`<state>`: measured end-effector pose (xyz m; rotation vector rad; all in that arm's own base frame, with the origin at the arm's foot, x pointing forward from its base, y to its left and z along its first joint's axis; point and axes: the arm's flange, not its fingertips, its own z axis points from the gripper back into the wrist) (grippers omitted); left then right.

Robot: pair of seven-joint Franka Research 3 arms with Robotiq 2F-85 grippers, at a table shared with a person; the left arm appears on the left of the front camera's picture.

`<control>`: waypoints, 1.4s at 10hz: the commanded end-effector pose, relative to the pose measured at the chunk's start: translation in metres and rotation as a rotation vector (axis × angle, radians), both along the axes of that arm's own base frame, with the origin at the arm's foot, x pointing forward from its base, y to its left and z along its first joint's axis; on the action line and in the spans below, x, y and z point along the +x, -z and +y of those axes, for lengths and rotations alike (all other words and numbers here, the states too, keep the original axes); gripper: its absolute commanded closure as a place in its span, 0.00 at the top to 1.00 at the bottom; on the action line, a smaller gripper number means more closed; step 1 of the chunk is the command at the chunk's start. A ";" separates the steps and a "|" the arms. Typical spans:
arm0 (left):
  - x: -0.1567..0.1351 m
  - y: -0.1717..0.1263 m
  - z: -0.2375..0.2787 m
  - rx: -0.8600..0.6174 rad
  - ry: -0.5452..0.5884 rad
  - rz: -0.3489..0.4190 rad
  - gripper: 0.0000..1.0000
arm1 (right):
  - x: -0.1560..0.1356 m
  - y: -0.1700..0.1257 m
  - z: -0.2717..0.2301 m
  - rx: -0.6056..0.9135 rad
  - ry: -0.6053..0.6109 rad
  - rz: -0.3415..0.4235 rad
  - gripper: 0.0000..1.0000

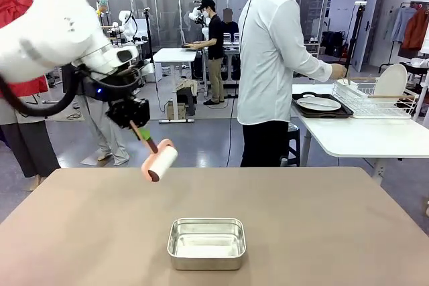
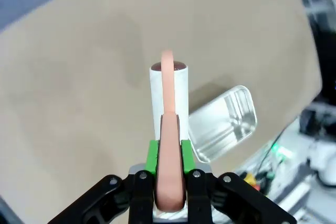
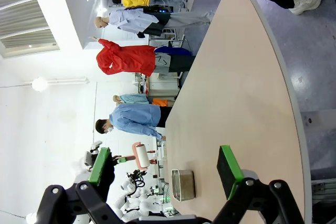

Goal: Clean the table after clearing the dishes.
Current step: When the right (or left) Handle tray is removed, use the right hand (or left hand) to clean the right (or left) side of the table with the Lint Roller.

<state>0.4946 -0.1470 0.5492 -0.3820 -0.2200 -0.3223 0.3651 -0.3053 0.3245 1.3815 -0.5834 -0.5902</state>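
My left gripper (image 1: 142, 132) is shut on the salmon-pink handle of a lint roller (image 1: 163, 163), which hangs tilted well above the far left part of the brown table (image 1: 301, 219). In the left wrist view the green pads clamp the handle, and the white roll (image 2: 169, 95) points down at the table (image 2: 79, 87). My right gripper (image 3: 165, 169) is open with nothing between its fingers, looking along the table (image 3: 236, 77). The dishes are on a white side table at the right: a plate (image 1: 319, 103) on a dark tray (image 1: 322, 113) and another plate (image 1: 391, 82) in a wire rack.
A small steel pan (image 1: 206, 242) sits near the table's front middle, also seen as pan (image 2: 223, 124) and pan (image 3: 182, 184). A person in a white shirt (image 1: 271, 51) stands at the far edge, hand at the dish rack (image 1: 375, 102).
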 end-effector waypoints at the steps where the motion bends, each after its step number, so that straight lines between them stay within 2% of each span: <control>1: -0.021 0.032 0.001 -0.058 -0.179 -0.001 0.06 | -0.001 -0.004 0.001 0.003 0.002 -0.001 1.00; 2: -0.023 0.045 0.005 -0.046 -0.182 -0.009 0.06 | -0.001 -0.004 0.001 0.003 0.002 -0.001 1.00; 3: -0.004 0.022 0.014 -0.024 -0.111 0.023 0.06 | -0.001 -0.004 0.001 0.003 0.002 -0.001 1.00; 7: -0.004 0.022 0.014 -0.024 -0.111 0.023 0.06 | -0.001 -0.004 0.001 0.003 0.002 -0.001 1.00; 8: -0.008 0.026 0.011 -0.032 -0.139 0.017 0.20 | -0.001 -0.004 0.001 0.003 0.002 -0.001 1.00; 9: 0.003 0.044 0.011 -0.087 -0.170 0.083 0.20 | -0.001 -0.004 0.001 0.003 0.002 -0.001 1.00; 14: -0.008 0.102 0.050 -0.227 -0.219 0.090 0.20 | -0.001 -0.004 0.001 0.003 0.002 -0.001 1.00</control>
